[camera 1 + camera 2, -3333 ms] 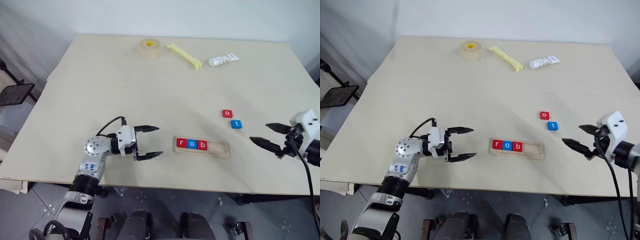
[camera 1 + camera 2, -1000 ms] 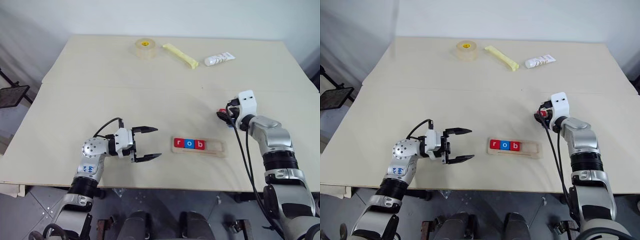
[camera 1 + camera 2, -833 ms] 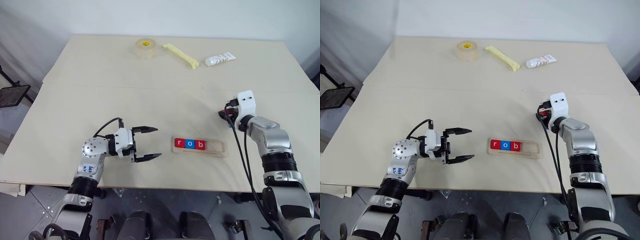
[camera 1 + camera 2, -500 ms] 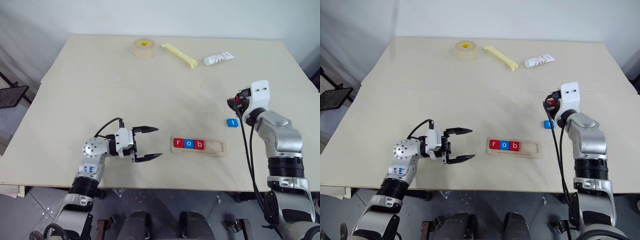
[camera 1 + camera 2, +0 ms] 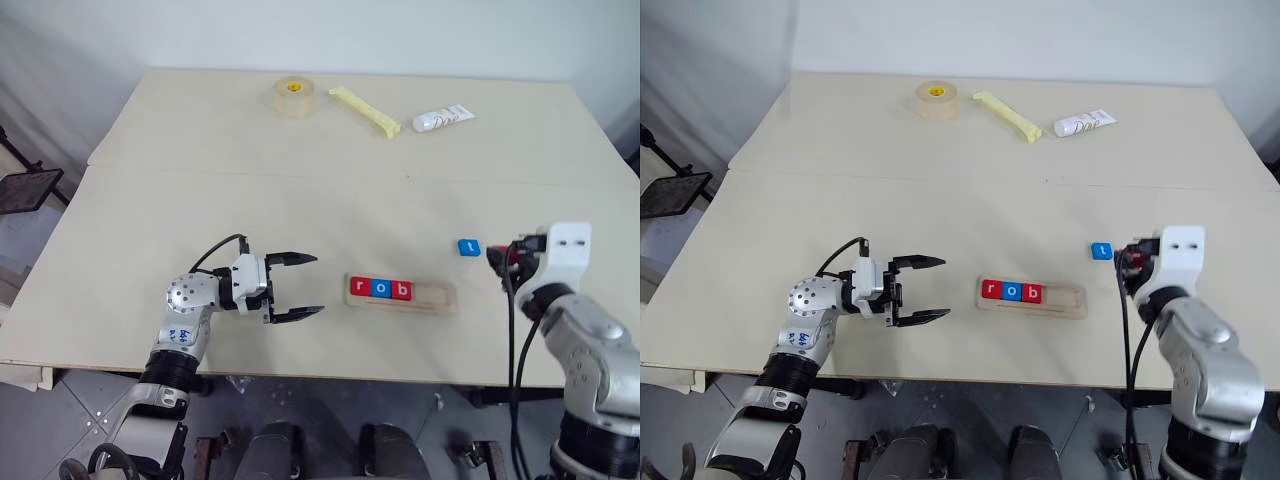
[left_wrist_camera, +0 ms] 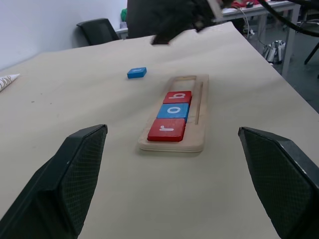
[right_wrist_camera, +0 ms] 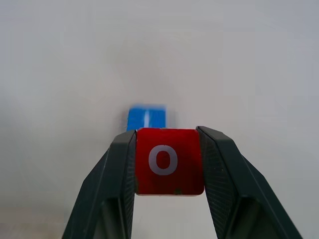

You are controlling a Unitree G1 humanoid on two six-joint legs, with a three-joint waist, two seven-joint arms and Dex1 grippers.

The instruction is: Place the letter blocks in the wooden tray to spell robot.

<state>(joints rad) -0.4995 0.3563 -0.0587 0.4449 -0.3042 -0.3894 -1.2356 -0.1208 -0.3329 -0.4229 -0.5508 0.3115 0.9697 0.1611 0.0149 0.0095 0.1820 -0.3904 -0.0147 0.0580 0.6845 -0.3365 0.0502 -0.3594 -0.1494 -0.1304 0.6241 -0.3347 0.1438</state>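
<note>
Red o block (image 7: pixel 169 161) clamped in right end effector (image 7: pixel 169 167); left end effector (image 5: pixel 297 286) wide open, empty.

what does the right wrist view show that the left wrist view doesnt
Right wrist view alone: the right claw shut on a small flat red square tile with a white letter o, its letter readable.

Left wrist view alone: the long pale-wood tray holding the red r tile, blue o tile and red b tile at its near end, with the far slots vacant; the open left claw; a white tube's tip.

Both: the small blue square tile lying loose on the beige tabletop.
</note>
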